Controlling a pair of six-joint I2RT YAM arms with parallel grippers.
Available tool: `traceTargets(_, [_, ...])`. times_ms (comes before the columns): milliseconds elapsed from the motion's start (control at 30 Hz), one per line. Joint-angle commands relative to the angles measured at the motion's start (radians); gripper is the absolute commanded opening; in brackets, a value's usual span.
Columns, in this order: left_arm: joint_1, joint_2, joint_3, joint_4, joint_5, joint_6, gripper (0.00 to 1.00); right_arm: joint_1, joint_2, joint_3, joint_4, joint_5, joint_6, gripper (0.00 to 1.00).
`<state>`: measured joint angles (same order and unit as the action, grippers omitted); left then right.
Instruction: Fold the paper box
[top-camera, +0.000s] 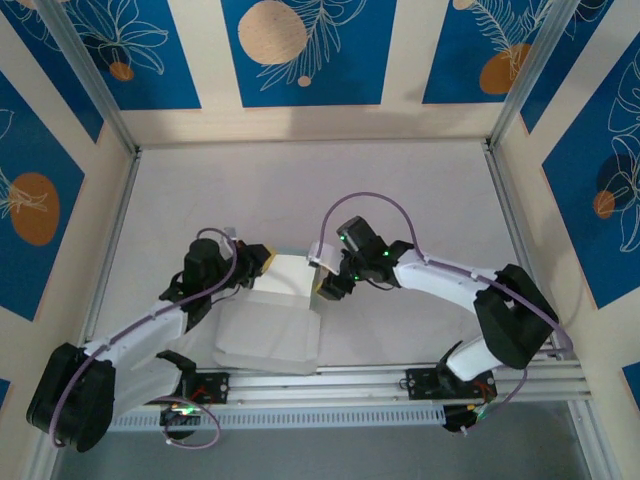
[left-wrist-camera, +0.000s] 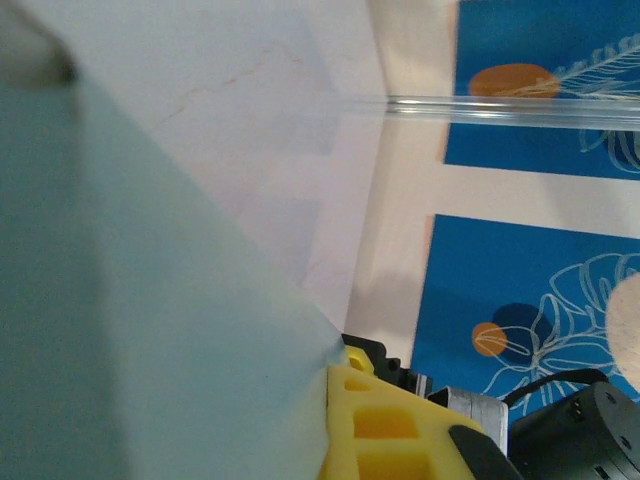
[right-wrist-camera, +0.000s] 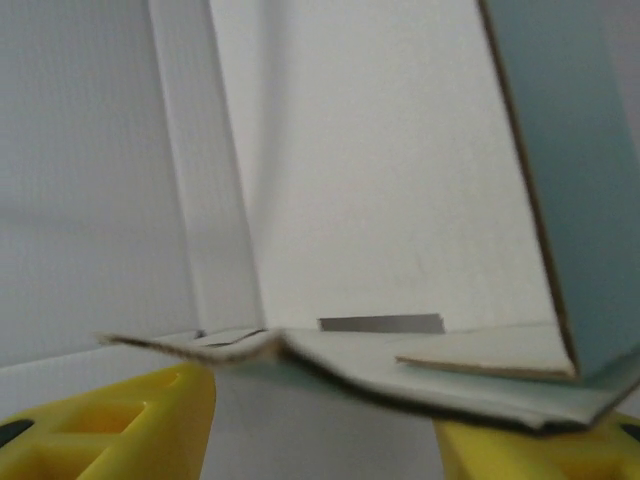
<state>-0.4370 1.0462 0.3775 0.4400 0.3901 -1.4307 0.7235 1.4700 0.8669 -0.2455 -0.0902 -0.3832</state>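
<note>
Currently, mid-table (top-camera: 420, 190), between both arms: paper box (top-camera: 272, 322), one panel raised (white one face, mint-green the other). Left gripper (top-camera: 257, 261) clenched on that panel's left edge. Right gripper (right-wrist-camera: 328, 432) spread apart, card lying across its yellow fingertips (right-wrist-camera: 135, 425), unpinched.

Site read as a robotics lab test cell, not a home or shop. Two white-and-black robot arms, the left arm (top-camera: 140, 330) and the right arm (top-camera: 445, 280), were bolted to a slotted aluminium rail (top-camera: 330, 380) at the near edge of a plain white table (top-camera: 400, 190). Aluminium posts (top-camera: 90, 78) framed the corners. The walls were flat panels (top-camera: 300, 50) printed with blue leaf-and-orange-disc artwork, like a staged backdrop. Lilac cables (top-camera: 375, 200) looped loose off the arms. Small green status lights (top-camera: 385, 257) glowed on the right arm.
</note>
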Motion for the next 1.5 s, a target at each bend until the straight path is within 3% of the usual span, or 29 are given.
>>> traceTargets(0, [-0.005, 0.014, -0.033, 0.284, -0.052, 0.023, 0.00, -0.038, -0.048, -0.008, 0.082, -0.061, 0.092, 0.60])
traceTargets(267, [-0.005, 0.259, -0.025, 0.733, -0.044, -0.045, 0.00, -0.072, 0.017, 0.044, 0.146, -0.014, 0.109, 0.60])
traceTargets(467, [-0.006, 0.350, -0.054, 0.776, -0.023, -0.031, 0.00, -0.082, 0.058, 0.056, 0.172, 0.042, 0.107, 0.59])
traceTargets(700, [-0.006, 0.322, -0.090, 0.744, -0.005, 0.036, 0.00, -0.084, 0.053, 0.042, 0.153, 0.099, 0.041, 0.57])
traceTargets(933, [-0.006, 0.283, -0.100, 0.634, -0.009, 0.084, 0.00, -0.149, -0.076, -0.025, 0.148, -0.078, 0.017, 0.58])
traceTargets(1100, [-0.006, 0.282, -0.078, 0.567, -0.008, 0.073, 0.00, -0.271, -0.227, -0.095, 0.205, -0.329, 0.102, 0.58])
traceTargets(1267, [-0.006, 0.293, -0.071, 0.566, -0.003, 0.051, 0.00, -0.283, -0.205, -0.061, 0.132, -0.081, 0.054, 0.56])
traceTargets(1467, [-0.005, 0.288, -0.068, 0.548, -0.005, 0.047, 0.00, -0.244, -0.046, 0.014, 0.042, 0.077, -0.118, 0.53])
